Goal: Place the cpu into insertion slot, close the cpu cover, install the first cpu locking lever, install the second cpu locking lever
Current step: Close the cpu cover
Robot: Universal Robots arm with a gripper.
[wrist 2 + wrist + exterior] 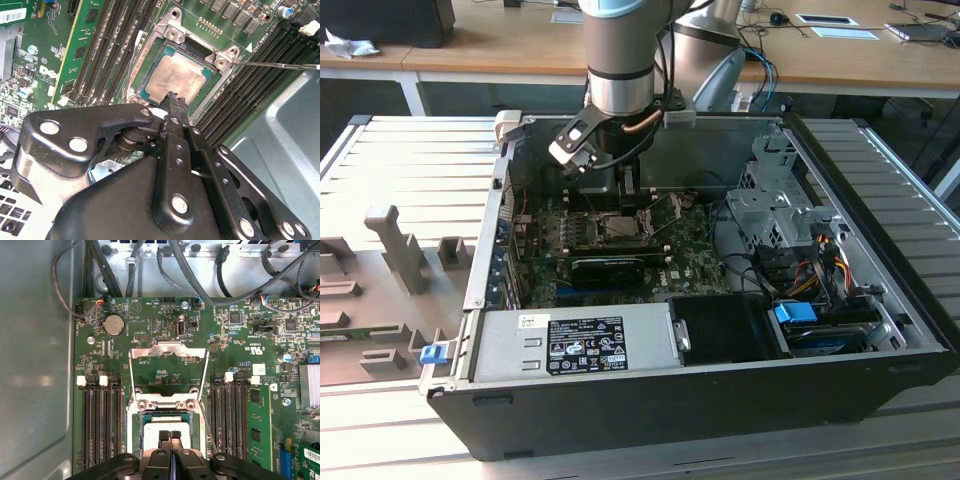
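Currently, operator, your stock stands as follows.

1. The cpu (172, 77): a small, thin, flat square chip. Its pale silvery-grey metal face is dull and smudged at the middle, and green board shows at its corners. It lies flat inside the insertion slot (196, 48), the square black-framed socket on the green motherboard (150, 320).

2. The cpu cover (168, 349): a thin silver-grey metal frame plate with a square cutout. It stands raised off the slot, and in the first wrist view you see the board through the cutout.

3. A thin bare wire locking lever (280, 65): it juts away from one socket corner, out over the neighbouring slots.

4. Edges and room: rows of long black memory slots (100, 425) flank the socket on two sides, just beside its frame. The plain grey sheet-metal case wall (35, 365) lies beyond one row. In the exterior view the grey power-supply box (570, 340) sits well apart from the socket, and the case rests on a slatted grey metal table (410, 150).

5. The black gripper (175, 100): it hangs directly over the slot. Its fingers (163, 436) are pressed together tip to tip, grasping nothing. The tips are at one edge of the chip's face, and you cannot tell whether they touch it.
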